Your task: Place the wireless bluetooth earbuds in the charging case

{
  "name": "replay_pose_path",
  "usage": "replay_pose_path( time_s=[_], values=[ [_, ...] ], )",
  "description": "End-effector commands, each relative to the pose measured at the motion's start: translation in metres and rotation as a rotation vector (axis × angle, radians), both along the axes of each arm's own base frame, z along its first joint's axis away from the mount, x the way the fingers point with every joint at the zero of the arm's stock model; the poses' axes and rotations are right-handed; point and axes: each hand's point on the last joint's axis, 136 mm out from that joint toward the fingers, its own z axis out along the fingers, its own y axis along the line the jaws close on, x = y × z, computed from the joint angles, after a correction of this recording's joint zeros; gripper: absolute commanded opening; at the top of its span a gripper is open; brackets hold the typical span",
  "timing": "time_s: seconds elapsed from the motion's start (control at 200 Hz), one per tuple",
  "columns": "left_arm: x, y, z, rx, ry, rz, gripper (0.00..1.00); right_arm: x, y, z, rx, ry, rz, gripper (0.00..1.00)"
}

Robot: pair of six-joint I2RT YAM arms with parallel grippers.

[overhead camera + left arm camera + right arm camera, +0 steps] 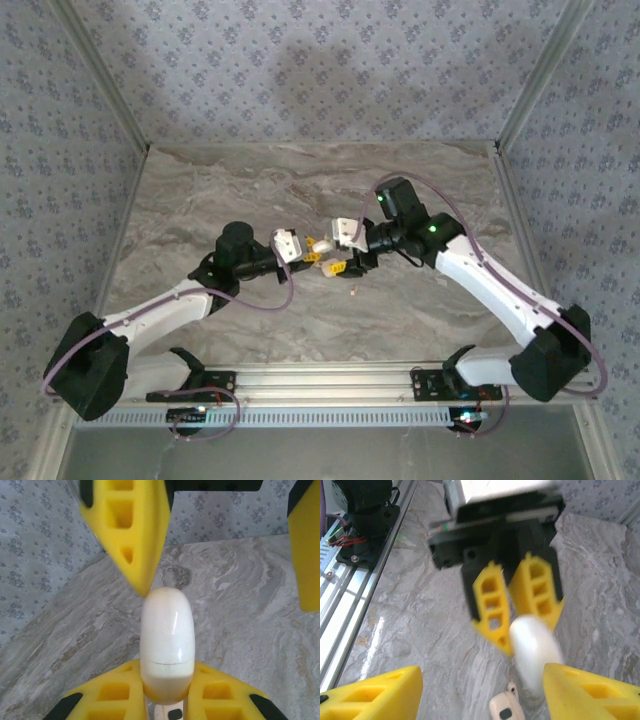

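while the left pincer [167, 677] pinches the charging case [167, 625], the right pincer [481, 672] stands spread.

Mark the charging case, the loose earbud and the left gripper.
charging case [167, 635]: left wrist view, glossy shell above the seam.
earbud [503, 706]: right wrist view, middle of its pale body.
left gripper [530, 637]: right wrist view, midway between its fingertips, where they clamp the case.
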Motion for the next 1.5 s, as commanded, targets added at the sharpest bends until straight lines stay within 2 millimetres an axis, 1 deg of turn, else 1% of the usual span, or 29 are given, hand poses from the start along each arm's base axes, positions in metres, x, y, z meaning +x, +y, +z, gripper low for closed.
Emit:
replay_pose_path(
  time_s=[0.0,0.06,0.125,0.19,0.34,0.485,0.615,0.884,1.014,1.124,1.219,1.254,1.309,1.379,1.399,1.419,1.439,1.469,1.494],
  values=[
    [0.005,0.0,0.024,-0.061,-0.055,0.013,0.18,0.007,-0.011,0.021,0.13,-0.021,-0.061,0.65],
    [0.003,-0.001,0.026,-0.071,-0.052,0.003,0.18,0.016,-0.018,0.029,0.189,-0.044,-0.088,0.64],
    [0.001,-0.003,0.028,-0.083,-0.049,-0.015,0.18,0.024,-0.021,0.031,0.219,-0.049,-0.105,0.62],
    [-0.002,-0.004,0.03,-0.094,-0.043,-0.033,0.18,0.027,-0.02,0.031,0.221,-0.04,-0.095,0.61],
    [-0.009,-0.007,0.035,-0.122,-0.031,-0.079,0.18,0.027,-0.008,0.029,0.219,-0.008,-0.012,0.55],
    [-0.012,-0.009,0.039,-0.138,-0.025,-0.099,0.18,0.022,0.006,0.025,0.189,0.001,0.071,0.54],
    [-0.013,-0.009,0.041,-0.147,-0.022,-0.103,0.18,0.019,0.014,0.026,0.202,0.028,0.123,0.51],
    [-0.015,-0.01,0.045,-0.163,-0.019,-0.114,0.18,0.016,0.02,0.019,0.176,0.059,0.167,0.38],
    [-0.015,-0.01,0.047,-0.169,-0.022,-0.114,0.18,0.016,0.019,0.018,0.171,0.055,0.165,0.27],
    [-0.014,-0.009,0.048,-0.17,-0.021,-0.105,0.19,0.016,0.019,0.017,0.166,0.048,0.164,0.21],
    [-0.012,-0.008,0.047,-0.167,-0.02,-0.09,0.25,0.016,0.017,0.017,0.155,0.044,0.155,0.2],
    [-0.01,-0.008,0.046,-0.165,-0.018,-0.081,0.28,0.017,0.016,0.015,0.144,0.048,0.146,0.2],
    [-0.007,-0.007,0.044,-0.158,-0.013,-0.058,0.36,0.02,0.013,0.011,0.111,0.047,0.12,0.2],
    [0.004,-0.004,0.04,-0.146,0.014,0.004,0.51,0.018,0.007,0.001,0.064,0.09,0.094,0.21],
    [0.008,-0.003,0.038,-0.143,0.027,0.027,0.59,0.02,0.004,-0.002,0.05,0.101,0.078,0.21],
    [0.011,-0.002,0.037,-0.139,0.038,0.049,0.63,0.022,0.002,-0.005,0.033,0.111,0.059,0.21],
    [0.014,-0.001,0.035,-0.138,0.049,0.065,0.67,0.025,-0.002,-0.009,0.014,0.12,0.037,0.21],
    [0.017,0.0,0.033,-0.135,0.063,0.08,0.7,0.027,-0.007,-0.016,-0.02,0.144,0.002,0.21],
    [0.017,0.001,0.031,-0.134,0.072,0.086,0.75,0.031,-0.013,-0.022,-0.046,0.169,-0.032,0.22]
  ],
)
